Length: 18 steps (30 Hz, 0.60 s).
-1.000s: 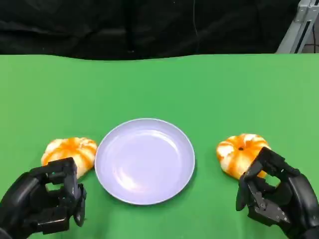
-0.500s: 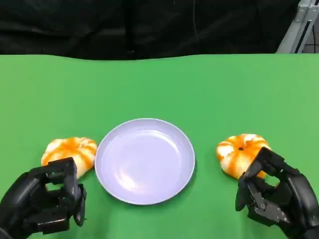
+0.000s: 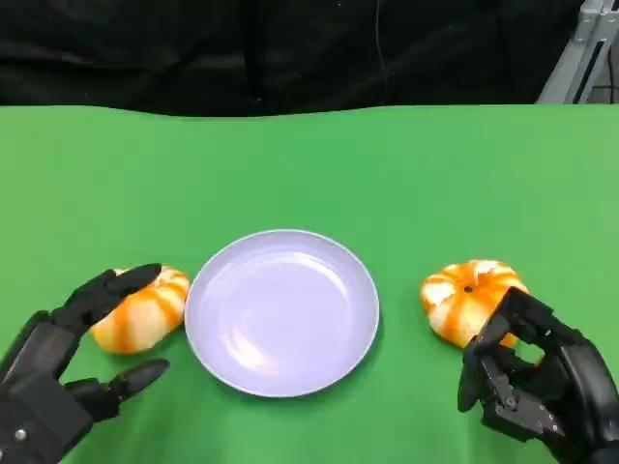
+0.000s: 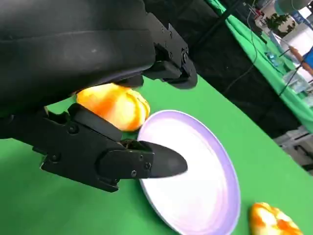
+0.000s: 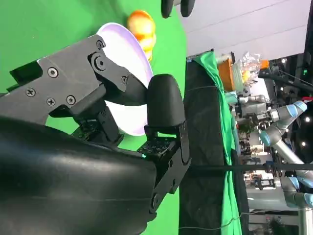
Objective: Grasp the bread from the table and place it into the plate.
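Observation:
A pale lilac plate [image 3: 281, 311] sits on the green table, with nothing on it. An orange-and-white bread [image 3: 143, 309] lies just left of it, and a second one [image 3: 468, 298] just right. My left hand [image 3: 60, 372] has its fingers spread around the left bread, one finger over its top and another below it, not closed on it. The left wrist view has that bread [image 4: 115, 105] between the fingers, beside the plate [image 4: 195, 181]. Near the right bread, my right hand [image 3: 530, 379] has its fingers curled in, holding nothing. The plate [image 5: 128, 73] and far bread [image 5: 142, 27] appear past its fingers.
The green cloth [image 3: 309, 164] stretches back to a black curtain. A metal frame [image 3: 580, 48] stands at the far right corner. In the right wrist view, other robot arms and cluttered tables stand beyond the curtain.
My left hand has uncurled: its fingers now spread out and reach around the left bread. The right hand, plate and both breads have stayed put.

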Motion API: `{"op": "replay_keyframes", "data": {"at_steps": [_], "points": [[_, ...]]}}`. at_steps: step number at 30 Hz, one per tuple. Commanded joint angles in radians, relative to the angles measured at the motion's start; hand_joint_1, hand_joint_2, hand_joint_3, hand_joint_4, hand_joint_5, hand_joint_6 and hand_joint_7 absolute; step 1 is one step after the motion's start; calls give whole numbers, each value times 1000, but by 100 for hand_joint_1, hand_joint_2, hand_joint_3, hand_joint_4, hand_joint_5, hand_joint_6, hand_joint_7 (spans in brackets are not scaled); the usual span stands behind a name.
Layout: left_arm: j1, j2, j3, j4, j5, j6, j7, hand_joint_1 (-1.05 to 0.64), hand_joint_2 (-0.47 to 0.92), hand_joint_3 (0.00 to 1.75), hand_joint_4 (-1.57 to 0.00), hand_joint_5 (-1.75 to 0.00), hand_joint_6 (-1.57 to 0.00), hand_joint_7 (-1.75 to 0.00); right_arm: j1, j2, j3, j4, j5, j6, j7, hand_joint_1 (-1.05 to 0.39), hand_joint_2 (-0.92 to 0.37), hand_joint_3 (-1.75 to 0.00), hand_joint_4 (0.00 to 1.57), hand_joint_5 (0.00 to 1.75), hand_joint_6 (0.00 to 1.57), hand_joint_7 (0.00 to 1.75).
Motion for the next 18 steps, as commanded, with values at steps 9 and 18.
{"op": "replay_keyframes", "data": {"at_steps": [9,18], "points": [[-129,98,-71,90,188,65,119,-79,92,25,-7,-11,-29,-2,3,-8,-5,-17,1,7,-23,-14,-63,-104,84,175,61,175],[-148,133,-109,110,250,62,152,-79,92,25,-8,-9,-30,-2,3,-9,-3,-18,-1,10,-27,-13,-63,-103,83,175,60,175]]}}
